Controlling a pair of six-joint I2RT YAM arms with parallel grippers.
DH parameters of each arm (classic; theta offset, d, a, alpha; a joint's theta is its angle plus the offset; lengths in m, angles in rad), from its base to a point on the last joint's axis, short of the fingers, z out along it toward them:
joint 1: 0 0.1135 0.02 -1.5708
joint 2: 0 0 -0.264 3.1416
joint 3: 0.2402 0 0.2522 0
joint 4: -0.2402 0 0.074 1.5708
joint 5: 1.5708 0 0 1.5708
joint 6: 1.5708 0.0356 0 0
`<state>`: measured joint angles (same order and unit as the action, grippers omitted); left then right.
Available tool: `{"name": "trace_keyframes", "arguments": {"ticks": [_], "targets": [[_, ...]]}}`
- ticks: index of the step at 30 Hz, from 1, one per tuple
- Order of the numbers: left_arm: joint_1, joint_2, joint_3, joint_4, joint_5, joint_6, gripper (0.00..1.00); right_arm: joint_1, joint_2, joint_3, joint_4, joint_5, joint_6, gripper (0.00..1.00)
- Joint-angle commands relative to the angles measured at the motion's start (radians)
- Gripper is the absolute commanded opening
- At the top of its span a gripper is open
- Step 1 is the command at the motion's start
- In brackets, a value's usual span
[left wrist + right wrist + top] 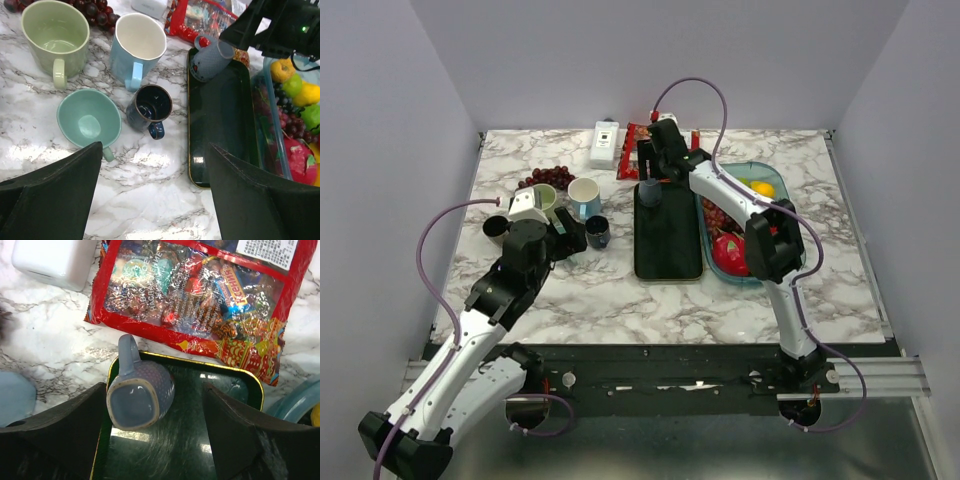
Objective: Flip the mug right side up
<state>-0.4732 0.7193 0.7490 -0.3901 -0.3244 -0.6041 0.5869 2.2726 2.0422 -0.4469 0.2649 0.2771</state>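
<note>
Near left, over the marble desk: left pincer spread wide, gripping nothing. Farther, at the far end of the dark tray: right pincer spread too, straddling the grey-blue mug, tipped, bottom up, handle pointing far, just beside one finger.

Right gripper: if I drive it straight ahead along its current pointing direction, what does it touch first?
The right gripper would most likely meet the grey-blue mug, lying tipped on the dark tray between its open fingers. Depth is unclear from here.
</note>
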Motion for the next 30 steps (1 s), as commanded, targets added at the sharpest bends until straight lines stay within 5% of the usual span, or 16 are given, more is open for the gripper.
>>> {"name": "trace_keyframes", "arguments": {"ticks": [1, 18, 30], "targets": [[0.002, 0.026, 0.023, 0.005, 0.047, 0.029, 0.91, -0.010, 0.048, 0.064, -0.018, -0.047, -0.093, 0.84], [0.005, 0.009, -0.023, 0.010, 0.053, 0.024, 0.92, -0.013, 0.041, -0.011, -0.033, -0.247, -0.144, 0.72], [0.004, 0.006, -0.046, 0.017, 0.064, 0.027, 0.92, -0.015, -0.070, -0.171, 0.017, -0.153, -0.154, 0.44]]}}
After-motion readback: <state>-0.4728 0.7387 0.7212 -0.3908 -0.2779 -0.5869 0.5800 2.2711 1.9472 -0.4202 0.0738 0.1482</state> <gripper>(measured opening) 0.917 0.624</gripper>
